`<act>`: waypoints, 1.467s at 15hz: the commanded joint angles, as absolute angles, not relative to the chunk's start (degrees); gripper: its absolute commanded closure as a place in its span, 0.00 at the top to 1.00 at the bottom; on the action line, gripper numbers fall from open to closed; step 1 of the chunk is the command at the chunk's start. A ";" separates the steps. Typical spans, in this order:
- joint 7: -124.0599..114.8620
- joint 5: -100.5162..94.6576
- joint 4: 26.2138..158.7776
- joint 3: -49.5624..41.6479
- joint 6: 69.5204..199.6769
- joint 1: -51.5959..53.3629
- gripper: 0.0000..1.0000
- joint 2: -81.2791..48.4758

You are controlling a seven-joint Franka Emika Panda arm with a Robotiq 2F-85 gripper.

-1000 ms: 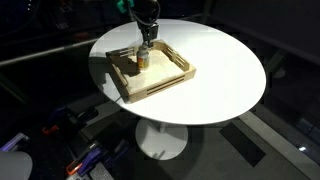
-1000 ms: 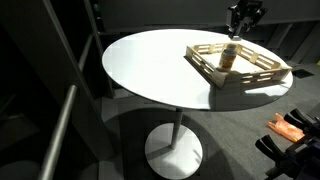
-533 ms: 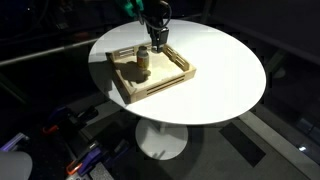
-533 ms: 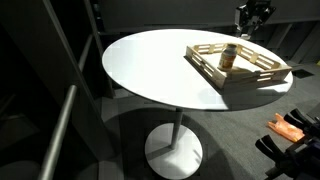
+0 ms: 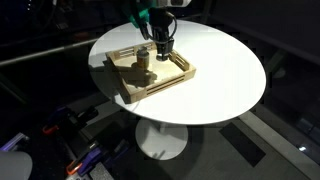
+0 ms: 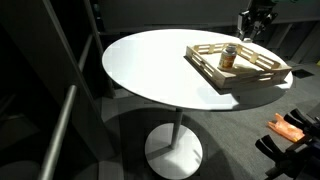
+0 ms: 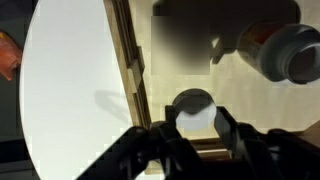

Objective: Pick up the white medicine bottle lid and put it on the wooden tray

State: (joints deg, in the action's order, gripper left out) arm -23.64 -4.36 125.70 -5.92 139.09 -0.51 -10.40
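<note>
The tool [image 7: 196,118] pinches the small white lid [image 7: 195,108] between its fingers, above the wooden tray [image 7: 129,60] on the round white tabletop [image 7: 70,90]. The brown bottle [image 7: 285,50] stands nearby in the tray.

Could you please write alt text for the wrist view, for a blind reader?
The tool holds the white lid between its jaws over the wooden tray. The open medicine bottle stands in the tray at upper right; the white table lies left.
</note>
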 commanded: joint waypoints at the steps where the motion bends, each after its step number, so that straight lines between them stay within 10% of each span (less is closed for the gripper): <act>1: -25.54 -5.06 126.22 -6.21 141.82 -0.31 0.36 -11.94; 13: -27.10 -4.75 126.02 -7.14 145.61 0.84 0.39 -16.73; 14: -27.40 -5.06 126.06 -7.33 145.62 1.06 0.69 -16.74; 19: -26.96 -4.98 126.26 -7.31 145.31 1.35 0.99 -15.54; 22: -26.68 -5.11 126.22 -7.23 144.50 1.52 1.00 -14.28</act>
State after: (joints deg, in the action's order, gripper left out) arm -25.76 -4.36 125.95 -6.51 144.98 0.63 -16.29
